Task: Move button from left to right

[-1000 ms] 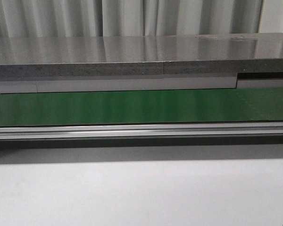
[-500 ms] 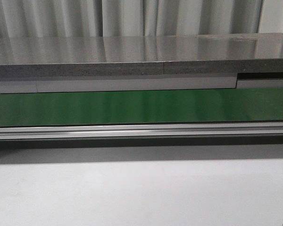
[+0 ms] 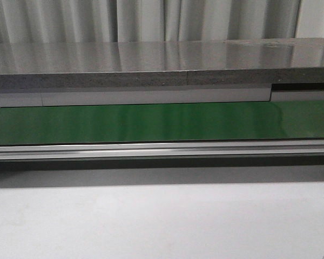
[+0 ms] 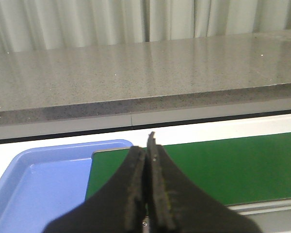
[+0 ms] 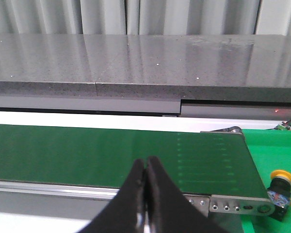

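Observation:
The button (image 5: 280, 188), with a yellow round cap and a black body bearing red-blue marks, shows only in the right wrist view, lying on a green surface just past the belt's right end. My right gripper (image 5: 146, 162) is shut and empty over the belt's near rail, well to the button's left. My left gripper (image 4: 146, 145) is shut and empty above the belt's left end, beside a blue tray (image 4: 34, 182). Neither gripper nor the button shows in the front view.
A green conveyor belt (image 3: 162, 122) runs across with an aluminium rail (image 3: 162, 149) along its near side. A grey stone-like shelf (image 3: 162, 65) stands behind it. The blue tray holds nothing that I can see. The white table (image 3: 162, 221) lies in front.

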`<move>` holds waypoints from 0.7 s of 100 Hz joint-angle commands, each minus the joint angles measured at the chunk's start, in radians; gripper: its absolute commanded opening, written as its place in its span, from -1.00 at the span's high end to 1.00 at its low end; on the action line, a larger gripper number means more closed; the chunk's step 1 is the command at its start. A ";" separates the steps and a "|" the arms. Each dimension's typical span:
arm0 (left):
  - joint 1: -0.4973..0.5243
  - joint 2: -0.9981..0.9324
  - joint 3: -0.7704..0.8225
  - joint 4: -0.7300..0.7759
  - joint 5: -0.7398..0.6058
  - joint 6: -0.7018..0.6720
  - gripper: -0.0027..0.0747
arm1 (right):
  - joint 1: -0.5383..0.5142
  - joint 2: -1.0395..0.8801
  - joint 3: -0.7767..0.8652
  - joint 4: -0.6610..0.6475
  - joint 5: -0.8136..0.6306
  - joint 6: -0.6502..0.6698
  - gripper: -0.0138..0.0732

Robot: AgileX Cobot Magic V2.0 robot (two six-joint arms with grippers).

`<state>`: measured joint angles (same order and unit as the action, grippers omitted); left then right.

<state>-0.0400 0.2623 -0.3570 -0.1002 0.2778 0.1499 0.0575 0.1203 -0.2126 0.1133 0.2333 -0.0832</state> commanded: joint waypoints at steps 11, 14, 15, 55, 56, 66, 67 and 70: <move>-0.006 0.010 -0.027 -0.008 -0.080 -0.006 0.98 | 0.001 -0.120 0.109 -0.013 -0.130 0.010 0.84; -0.006 0.010 -0.027 -0.008 -0.080 -0.006 0.98 | 0.001 -0.141 0.126 -0.013 -0.133 0.010 0.84; -0.006 0.010 -0.027 -0.008 -0.080 -0.006 0.98 | 0.001 -0.145 0.134 -0.013 -0.136 0.010 0.84; -0.006 0.010 -0.027 -0.008 -0.080 -0.006 0.98 | 0.001 -0.151 0.225 -0.012 -0.203 0.012 0.84; -0.006 0.010 -0.027 -0.008 -0.080 -0.006 0.98 | 0.001 -0.151 0.225 -0.012 -0.203 0.012 0.84; -0.006 0.010 -0.027 -0.008 -0.080 -0.006 0.98 | 0.001 -0.151 0.225 -0.012 -0.194 0.012 0.84; -0.006 0.010 -0.027 -0.008 -0.080 -0.006 0.98 | 0.001 -0.151 0.225 -0.012 -0.194 0.012 0.84; -0.006 0.010 -0.027 -0.008 -0.080 -0.006 0.98 | 0.001 -0.151 0.225 -0.012 -0.194 0.012 0.84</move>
<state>-0.0400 0.2623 -0.3570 -0.1002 0.2762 0.1499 0.0575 -0.0090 0.0283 0.1094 0.1242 -0.0706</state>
